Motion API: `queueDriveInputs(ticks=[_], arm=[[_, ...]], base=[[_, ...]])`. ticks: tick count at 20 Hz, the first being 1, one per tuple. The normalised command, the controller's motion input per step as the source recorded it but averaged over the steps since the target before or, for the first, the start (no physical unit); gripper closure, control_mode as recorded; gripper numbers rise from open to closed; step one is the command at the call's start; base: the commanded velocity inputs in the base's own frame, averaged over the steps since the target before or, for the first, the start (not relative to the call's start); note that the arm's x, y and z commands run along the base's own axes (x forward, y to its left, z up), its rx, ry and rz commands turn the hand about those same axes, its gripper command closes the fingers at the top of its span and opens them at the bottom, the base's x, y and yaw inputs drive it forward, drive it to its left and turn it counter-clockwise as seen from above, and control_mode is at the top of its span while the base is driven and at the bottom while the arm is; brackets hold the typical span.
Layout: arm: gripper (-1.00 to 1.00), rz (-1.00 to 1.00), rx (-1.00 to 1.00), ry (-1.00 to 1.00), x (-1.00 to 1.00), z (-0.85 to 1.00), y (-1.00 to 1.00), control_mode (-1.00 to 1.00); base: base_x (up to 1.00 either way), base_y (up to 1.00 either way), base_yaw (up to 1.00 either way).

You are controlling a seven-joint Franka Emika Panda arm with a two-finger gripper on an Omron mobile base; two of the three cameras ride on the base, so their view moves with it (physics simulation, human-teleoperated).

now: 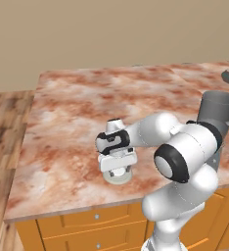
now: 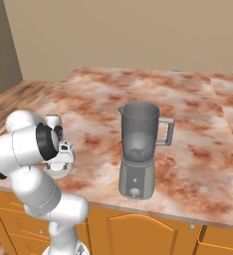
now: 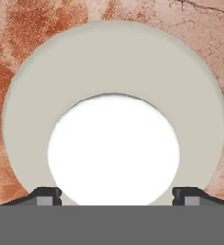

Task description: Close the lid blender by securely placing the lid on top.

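- The lid (image 3: 114, 86), a flat round disc with a pale grey-green rim and white centre, lies on the mottled reddish marble counter (image 1: 72, 112).
- The gripper (image 3: 114, 195) hangs just above it, fingers spread either side of the white centre.
- The blender (image 2: 138, 149), a translucent grey jar on a metallic base, stands well apart, its mouth uncovered.

You get even, soft light in all three views, bright with no dim corners. On the worktop (image 1: 77, 112) shadows are faint; the blender (image 2: 138, 149) throws hardly any. The arm's white shells carry mild highlights on top, so light seems to come from above. In the hand view the lid (image 3: 114, 86) has a white centre that is blown out, flat with no detail. Edges look slightly soft and jagged everywhere; lines stay straight at the borders.
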Motion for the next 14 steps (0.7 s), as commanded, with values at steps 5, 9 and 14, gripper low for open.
queueDriveInputs(ticks=[5, 9, 14], arm=[[-1.00, 0.06, 0.00, -0.05, -0.03, -0.55, 0.00, -1.00], [-1.00, 0.08, 0.03, -0.10, -0.01, -0.52, 0.00, -1.00], [-1.00, 0.11, 0.05, -0.13, 0.00, -0.60, 0.00, -1.00]], base=[[0.00, 0.00, 0.00], [0.00, 0.00, 0.00], [0.00, 0.00, 0.00]])
